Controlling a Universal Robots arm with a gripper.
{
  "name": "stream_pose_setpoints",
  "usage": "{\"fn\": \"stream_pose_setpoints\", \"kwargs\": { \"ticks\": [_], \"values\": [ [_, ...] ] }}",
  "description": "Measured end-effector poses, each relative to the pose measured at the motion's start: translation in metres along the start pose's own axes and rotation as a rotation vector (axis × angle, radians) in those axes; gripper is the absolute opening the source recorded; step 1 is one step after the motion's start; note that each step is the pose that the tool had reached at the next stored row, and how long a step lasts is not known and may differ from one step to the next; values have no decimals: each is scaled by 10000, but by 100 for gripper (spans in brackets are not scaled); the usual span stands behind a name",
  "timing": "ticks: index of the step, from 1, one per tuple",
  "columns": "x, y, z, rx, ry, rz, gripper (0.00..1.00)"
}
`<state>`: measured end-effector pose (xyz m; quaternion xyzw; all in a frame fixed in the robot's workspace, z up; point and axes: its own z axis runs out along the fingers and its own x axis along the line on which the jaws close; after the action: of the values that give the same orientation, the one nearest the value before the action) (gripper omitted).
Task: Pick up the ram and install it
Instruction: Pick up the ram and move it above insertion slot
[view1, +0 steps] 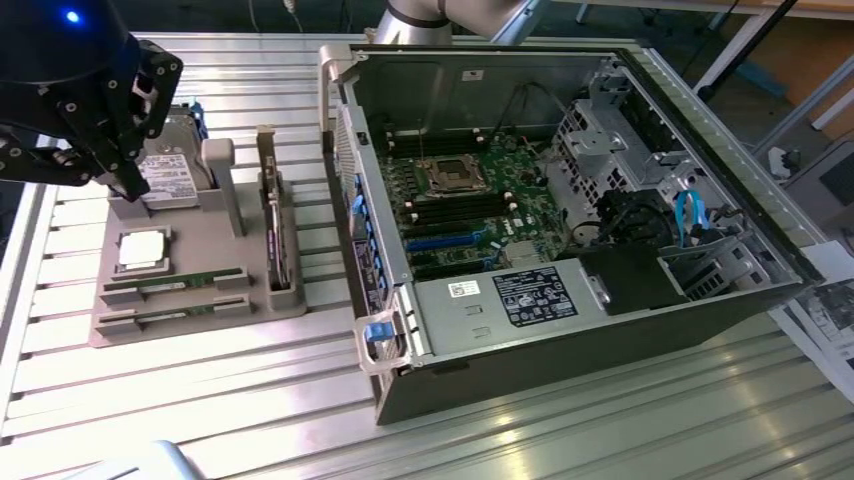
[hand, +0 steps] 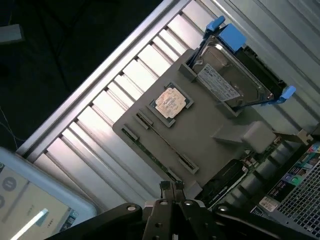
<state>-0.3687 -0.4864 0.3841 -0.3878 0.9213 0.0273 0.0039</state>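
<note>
While the claw (view1: 130, 188) hangs shut and empty, the ribbed metal table (view1: 574, 435) bears the open computer case (view1: 561, 372).

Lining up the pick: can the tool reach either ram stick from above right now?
Probably yes: both ram sticks lie uncovered in the grey holder; the tool, shut, hangs near the hard drive.

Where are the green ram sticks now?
The two ram sticks lie side by side in the gray tray on the exterior view's left, next to the silver processor.
</note>
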Motion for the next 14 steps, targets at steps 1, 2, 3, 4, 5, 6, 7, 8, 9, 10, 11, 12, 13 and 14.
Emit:
{"fn": "stream_pose_setpoints", "kwargs": {
  "ticks": [1, 2, 3, 4, 5, 6, 7, 8, 9, 10, 11, 12, 13, 14],
  "values": [
    [0, 0, 4, -6, 12, -230, 10],
    [0, -1, 9, -12, 22, -420, 10],
    [0, -1, 14, -17, 31, -600, 10],
    [0, -1, 23, -25, 43, -888, 10],
    [1, -1, 28, -30, 51, -1062, 10],
    [1, -2, 33, -36, 61, -1254, 10],
    [1, -2, 37, -41, 70, -1459, 10],
    [1, -2, 41, -46, 77, -1612, 10],
    [1, -2, 45, -52, 86, -1819, 10],
    [1, -3, 48, -57, 96, -2009, 10],
    [1, -3, 51, -62, 103, -2183, 10],
    [1, -3, 54, -68, 114, -2390, 10],
    [2, -3, 58, -77, 127, -2705, 10],
    [2, -3, 62, -85, 141, -2994, 10]
  ]
}}
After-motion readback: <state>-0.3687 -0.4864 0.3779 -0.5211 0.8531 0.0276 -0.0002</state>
